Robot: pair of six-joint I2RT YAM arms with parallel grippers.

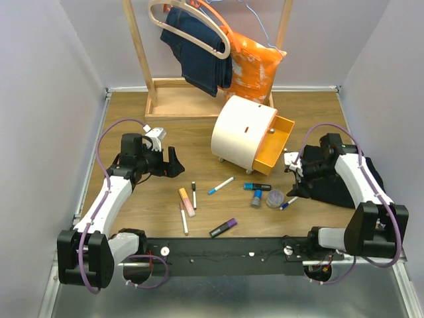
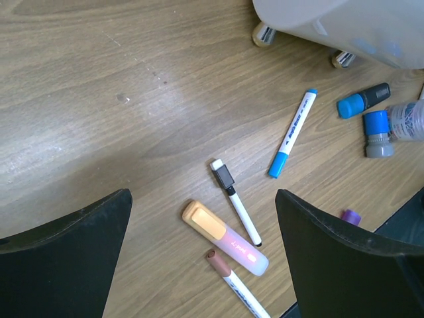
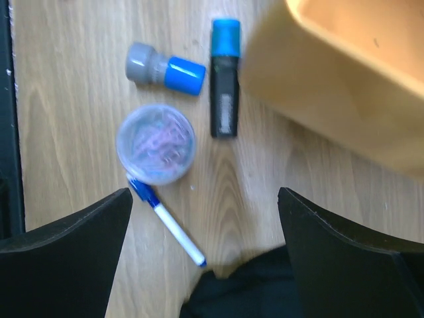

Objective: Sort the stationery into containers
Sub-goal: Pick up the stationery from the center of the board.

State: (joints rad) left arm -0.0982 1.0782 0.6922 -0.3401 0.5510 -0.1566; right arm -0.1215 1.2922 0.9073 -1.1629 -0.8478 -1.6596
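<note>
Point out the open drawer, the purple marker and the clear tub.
drawer (image 1: 273,156): top external view, on its orange wall.
purple marker (image 1: 223,228): top external view, middle of the barrel.
clear tub (image 3: 156,142): right wrist view, centre of its top.

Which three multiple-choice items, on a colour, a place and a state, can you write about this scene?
1. The cabinet's pulled-out drawer is: A orange, B green, C grey.
2. The clear round box lies: A in the drawer, B on the table near the blue-capped black marker, C on the cabinet's top.
3. The left gripper and the right gripper are: A both open, holding nothing, B both shut on pens, C one open, one shut.
Answers: 1 A, its walls show orange; 2 B, wood shows around it; 3 A, each wrist view shows jaws wide apart, gripping nothing.
</note>
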